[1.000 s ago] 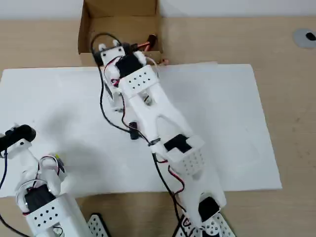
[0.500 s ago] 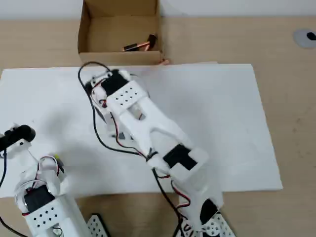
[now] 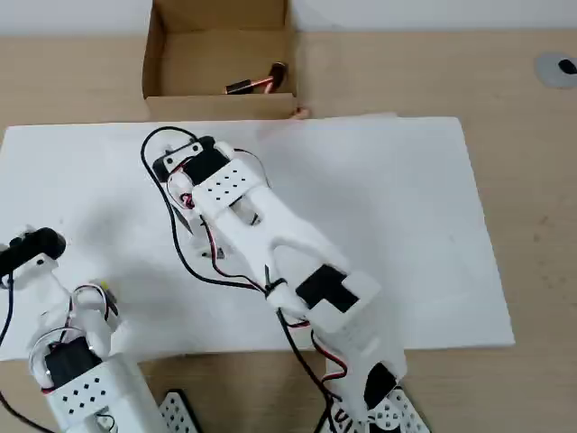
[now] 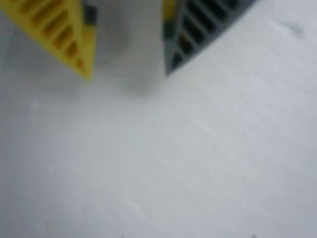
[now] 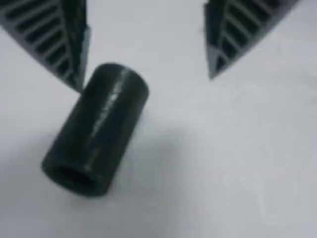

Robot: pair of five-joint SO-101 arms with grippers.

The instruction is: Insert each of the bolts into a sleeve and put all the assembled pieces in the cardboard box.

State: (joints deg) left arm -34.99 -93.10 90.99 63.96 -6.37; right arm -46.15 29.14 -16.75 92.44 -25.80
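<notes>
A robotics lab bench or office desk. The pale wood-grain tabletop (image 3: 532, 225) has a round cable port (image 3: 554, 68) and is covered by a white paper sheet (image 3: 406, 198). A white plastic robot arm (image 3: 270, 225) with exposed wiring, a second arm (image 3: 77, 370) and a cardboard box (image 3: 155, 54) sit on it.

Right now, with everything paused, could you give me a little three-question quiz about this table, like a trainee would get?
1. True or false: the black sleeve lies on its side on the white sheet.
2. Pick one. The right arm's jaws are: A) shut on the sleeve; B) open, not gripping the sleeve; C) holding a bolt.
3. Fill the gap: the copper-and-black piece lies inside the ____.

Key: 1 true. 2 B. 3 cardboard box.
</notes>
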